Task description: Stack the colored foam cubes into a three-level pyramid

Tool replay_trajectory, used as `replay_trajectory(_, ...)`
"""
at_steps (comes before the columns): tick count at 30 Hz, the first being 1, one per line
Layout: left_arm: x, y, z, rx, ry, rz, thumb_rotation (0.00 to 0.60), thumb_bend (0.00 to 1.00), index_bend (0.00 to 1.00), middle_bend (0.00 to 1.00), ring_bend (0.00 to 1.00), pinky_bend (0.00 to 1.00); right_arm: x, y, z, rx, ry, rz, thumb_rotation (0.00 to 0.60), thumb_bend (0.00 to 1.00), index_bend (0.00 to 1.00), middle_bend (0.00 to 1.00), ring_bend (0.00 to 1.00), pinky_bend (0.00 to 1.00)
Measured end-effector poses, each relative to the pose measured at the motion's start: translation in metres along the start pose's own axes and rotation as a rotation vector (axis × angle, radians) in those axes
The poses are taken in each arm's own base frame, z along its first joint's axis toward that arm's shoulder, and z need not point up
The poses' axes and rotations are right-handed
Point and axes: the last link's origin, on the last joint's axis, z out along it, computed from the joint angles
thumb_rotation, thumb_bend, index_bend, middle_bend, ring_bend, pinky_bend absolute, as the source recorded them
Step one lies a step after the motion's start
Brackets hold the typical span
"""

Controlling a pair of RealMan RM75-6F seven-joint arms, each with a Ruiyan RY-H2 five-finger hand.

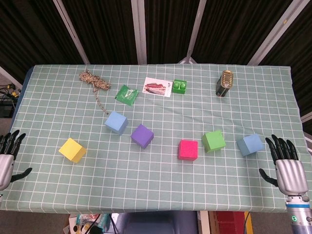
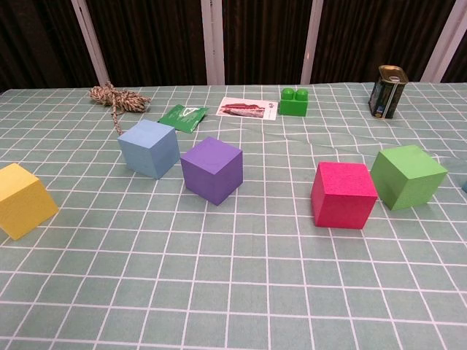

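Observation:
Foam cubes lie apart on the checked cloth: a yellow cube (image 1: 72, 149) (image 2: 22, 200) at the left, a light blue cube (image 1: 116, 122) (image 2: 149, 148), a purple cube (image 1: 142, 135) (image 2: 211, 169), a pink cube (image 1: 188, 149) (image 2: 344, 195), a green cube (image 1: 213, 141) (image 2: 407, 176) and a second blue cube (image 1: 250, 145) at the right. My left hand (image 1: 7, 158) rests open at the table's left edge, well left of the yellow cube. My right hand (image 1: 286, 165) is open at the right edge, just right of the second blue cube. Neither hand shows in the chest view.
Along the far side lie a coil of twine (image 1: 93, 81) (image 2: 111, 98), a green packet (image 1: 126, 94) (image 2: 183, 117), a printed card (image 1: 157, 87) (image 2: 249, 109), a green toy brick (image 1: 179, 87) (image 2: 294, 101) and a small tin can (image 1: 224, 83) (image 2: 386, 92).

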Motion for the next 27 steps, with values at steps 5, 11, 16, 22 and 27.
replay_trajectory(5,0.0002,-0.0012,-0.0005,0.007,-0.006,-0.005,0.6,0.0,0.0,0.0,0.0,0.0,-0.001,-0.0009,0.0006,0.003,-0.004,0.002,0.6,0.25,0.0,0.0,0.0,0.02)
replay_trajectory(11,0.0007,-0.0019,-0.002,0.007,-0.016,-0.002,0.6,0.0,0.0,0.0,0.0,0.0,-0.0008,-0.0013,0.0006,0.001,-0.005,0.01,0.6,0.25,0.0,0.0,0.0,0.02)
replay_trajectory(16,-0.0002,-0.0031,-0.0016,0.015,-0.025,-0.008,0.6,0.0,0.0,0.0,0.0,0.0,-0.0016,-0.003,0.0009,0.008,-0.007,0.011,0.6,0.25,0.0,0.0,0.0,0.02)
replay_trajectory(22,-0.0012,-0.0015,-0.0007,0.01,-0.038,0.003,0.6,0.0,0.0,0.0,0.0,0.0,-0.0015,-0.0013,0.0011,-0.001,-0.009,0.019,0.6,0.25,0.0,0.0,0.0,0.02)
replay_trajectory(27,-0.002,0.0003,0.0005,0.007,-0.044,0.006,0.6,0.0,0.0,0.0,0.0,0.0,-0.0004,-0.0001,0.0003,-0.002,-0.008,0.022,0.6,0.25,0.0,0.0,0.0,0.02)
